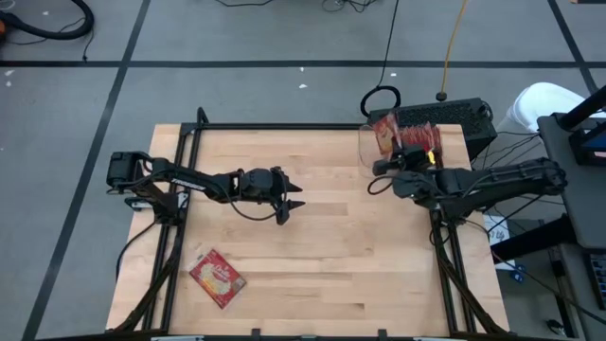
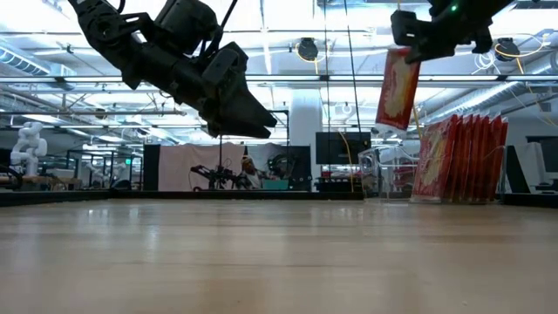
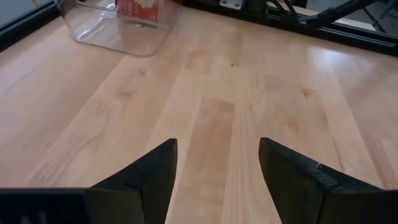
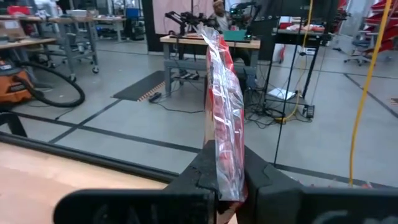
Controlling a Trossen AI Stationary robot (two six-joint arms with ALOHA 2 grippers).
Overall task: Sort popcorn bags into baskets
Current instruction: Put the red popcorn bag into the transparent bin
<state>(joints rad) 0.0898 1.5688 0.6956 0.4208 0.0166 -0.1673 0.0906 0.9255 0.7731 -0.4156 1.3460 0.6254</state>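
Your bin (image 1: pixel 402 142) already holds perhaps six packets (image 2: pixel 462 159); the right hand (image 2: pixel 410 50) grips another beside it, left hand (image 1: pixel 292 205) spread empty, one bag (image 1: pixel 218 277) far off on the tabletop (image 1: pixel 331 256).

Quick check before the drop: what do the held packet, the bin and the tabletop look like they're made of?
Held popcorn bag in the right gripper: thin glossy plastic film, judging by crinkles and glare. Bin: clear, smooth hard plastic; the wood shows through its wall. Table: light wooden planks, visible grain, seemingly matte or satin finish.
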